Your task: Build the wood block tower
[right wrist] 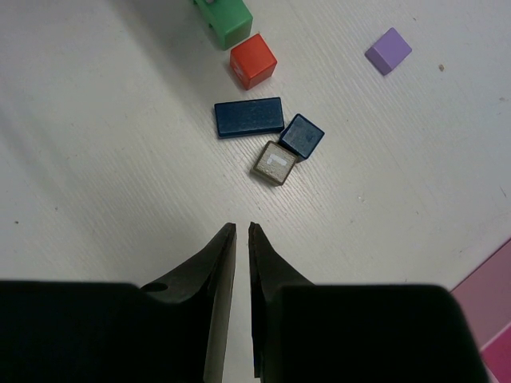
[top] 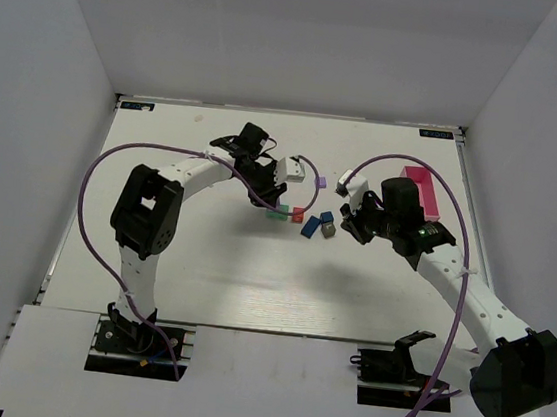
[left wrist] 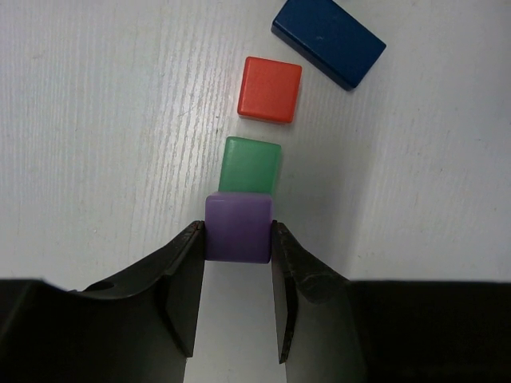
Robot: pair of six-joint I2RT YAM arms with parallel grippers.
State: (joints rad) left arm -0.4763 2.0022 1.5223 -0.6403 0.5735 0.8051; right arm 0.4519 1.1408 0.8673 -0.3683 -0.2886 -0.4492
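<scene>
Lilac cube [left wrist: 238, 226] is clamped in my left gripper [left wrist: 238, 233], one finger [left wrist: 185, 267] on each side face. It sits over the nearer green cube [left wrist: 250, 165]; can't tell if they touch. Red cube [left wrist: 270, 88] is next in line past the green, a small gap between them, then the blue brick [left wrist: 328, 38] lying angled.

Blocks sit as a loose cluster mid-table [top: 250, 286], each one flat on the surface.

Left arm [top: 192, 174] reaches forward, bends right, wrist over the cluster's left end. Right arm [top: 470, 291] comes in diagonally from the near right. Right gripper [right wrist: 242, 230] hangs short of the cluster's right side, jaws only a slit apart, gripping nothing.

Count:
- lilac: two, one held and one loose cube [right wrist: 388, 50] well apart from the rest
- green: two, side by side
- red: one
- blue: two, the brick and a blue cube [right wrist: 302, 135] touching its corner
- grey: one grey cube [right wrist: 275, 163], against the blue cube

Pink box [top: 423, 192] is at the far right.
</scene>
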